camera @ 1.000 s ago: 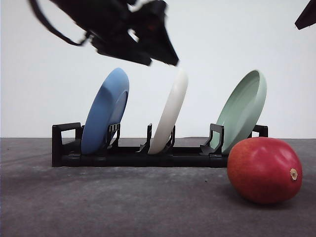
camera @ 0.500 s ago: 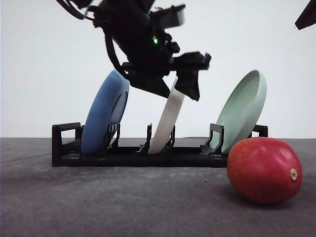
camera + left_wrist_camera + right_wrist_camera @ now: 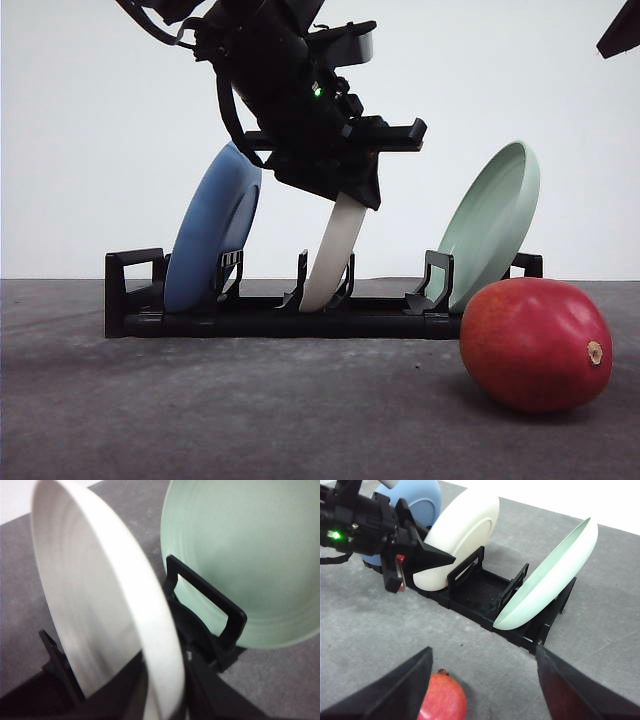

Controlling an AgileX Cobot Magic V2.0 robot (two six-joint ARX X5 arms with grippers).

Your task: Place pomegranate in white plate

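The pomegranate [image 3: 535,345] is glossy red and lies on the grey table at the front right, with its tan nub facing right. It also shows low in the right wrist view [image 3: 442,700]. The white plate [image 3: 338,250] stands on edge in the middle slot of a black rack [image 3: 280,322]. My left gripper [image 3: 370,170] is down over the plate's top rim, its fingers closed on the rim [image 3: 160,645], gripping the plate. My right gripper [image 3: 485,680] hangs high at the right, open and holding nothing, above the pomegranate.
A blue plate [image 3: 212,235] leans in the rack's left slot and a pale green plate [image 3: 490,225] in its right slot, just behind the pomegranate. Bare grey table lies in front of the rack.
My left arm has come down from above the rack and turned, so that its fingers now straddle the white plate's top rim. The pomegranate and the right gripper have not moved.
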